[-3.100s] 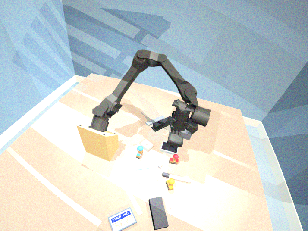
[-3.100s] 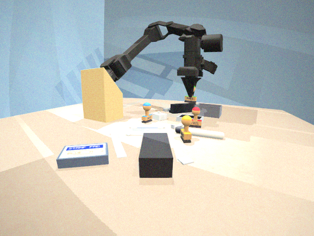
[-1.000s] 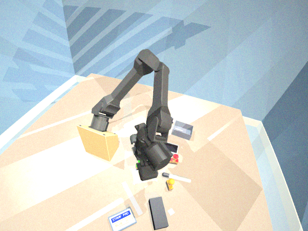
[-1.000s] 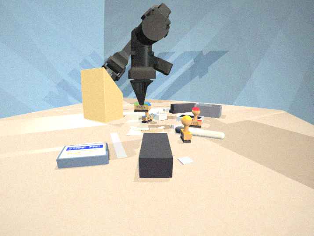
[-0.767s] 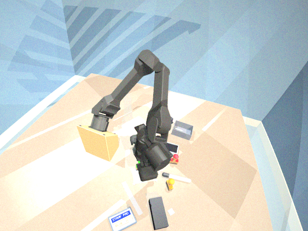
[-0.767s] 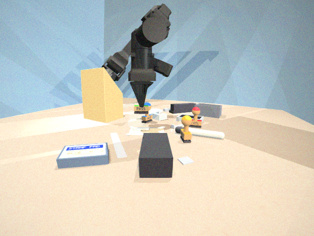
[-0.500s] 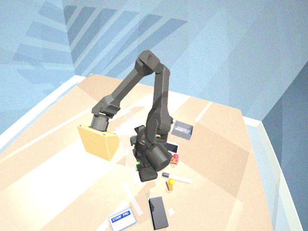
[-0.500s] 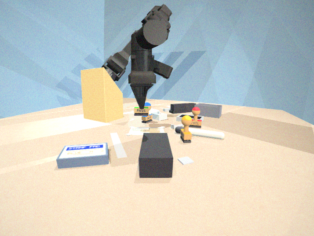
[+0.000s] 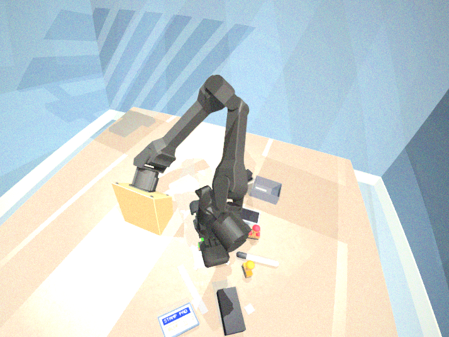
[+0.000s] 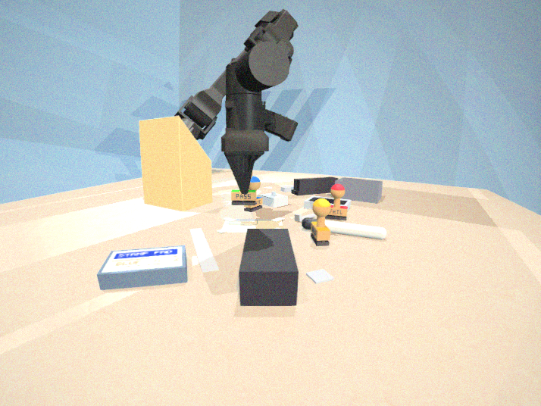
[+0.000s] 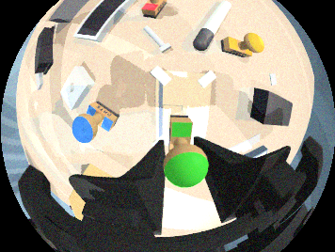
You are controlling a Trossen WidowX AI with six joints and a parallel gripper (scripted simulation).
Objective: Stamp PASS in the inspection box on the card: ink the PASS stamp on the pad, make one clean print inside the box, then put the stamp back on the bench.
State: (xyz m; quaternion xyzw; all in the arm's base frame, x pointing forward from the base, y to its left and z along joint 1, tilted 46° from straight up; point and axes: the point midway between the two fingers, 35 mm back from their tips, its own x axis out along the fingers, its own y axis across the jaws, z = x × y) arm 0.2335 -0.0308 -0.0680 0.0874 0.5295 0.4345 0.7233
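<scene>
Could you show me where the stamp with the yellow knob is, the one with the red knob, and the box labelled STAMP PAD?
Yellow-knobbed stamp (image 9: 249, 265) (image 10: 321, 207) (image 11: 254, 42): top, exterior and wrist views, on its knob.
Red-knobbed stamp (image 9: 256, 227) (image 10: 337, 191): top and exterior views, on its knob.
STAMP PAD box (image 9: 178, 319) (image 10: 144, 260): top and exterior views, on its lid.
</scene>
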